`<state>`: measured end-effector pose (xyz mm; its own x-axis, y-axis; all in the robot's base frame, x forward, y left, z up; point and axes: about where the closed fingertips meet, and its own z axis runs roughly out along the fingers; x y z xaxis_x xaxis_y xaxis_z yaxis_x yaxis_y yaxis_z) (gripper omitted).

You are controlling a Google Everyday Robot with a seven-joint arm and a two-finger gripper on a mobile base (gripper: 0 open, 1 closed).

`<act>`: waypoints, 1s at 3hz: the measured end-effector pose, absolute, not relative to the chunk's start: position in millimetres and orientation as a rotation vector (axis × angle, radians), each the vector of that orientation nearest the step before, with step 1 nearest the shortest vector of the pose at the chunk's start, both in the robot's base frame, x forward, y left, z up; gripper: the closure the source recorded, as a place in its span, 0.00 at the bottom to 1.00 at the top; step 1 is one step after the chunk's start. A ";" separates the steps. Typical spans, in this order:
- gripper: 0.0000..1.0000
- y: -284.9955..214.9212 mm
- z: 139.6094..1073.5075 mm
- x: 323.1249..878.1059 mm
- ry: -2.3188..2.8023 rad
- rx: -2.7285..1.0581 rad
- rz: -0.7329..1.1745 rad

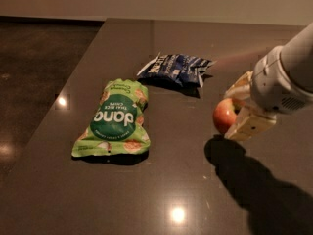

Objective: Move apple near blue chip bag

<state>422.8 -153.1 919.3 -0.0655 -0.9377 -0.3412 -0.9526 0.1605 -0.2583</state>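
The red-orange apple [223, 116] is held between the cream-coloured fingers [247, 126] of my gripper [235, 112], lifted above the dark table; its shadow lies below it. The gripper is at the right of the view, shut on the apple. The navy-blue chip bag [175, 68] with white lettering lies flat on the table, up and to the left of the apple, a short gap away.
A larger bright green bag [115, 118] with white lettering lies at the left middle of the dark table [161, 190]. The table's left edge runs diagonally from the top centre to the lower left, with dark floor beyond. My grey arm [288, 72] fills the right side.
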 end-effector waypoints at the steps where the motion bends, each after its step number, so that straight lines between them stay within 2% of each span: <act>1: 1.00 -185.8 927.3 463.5 2.093 -1.657 -0.034; 3: 1.00 -188.1 909.9 513.0 2.152 -1.526 -0.080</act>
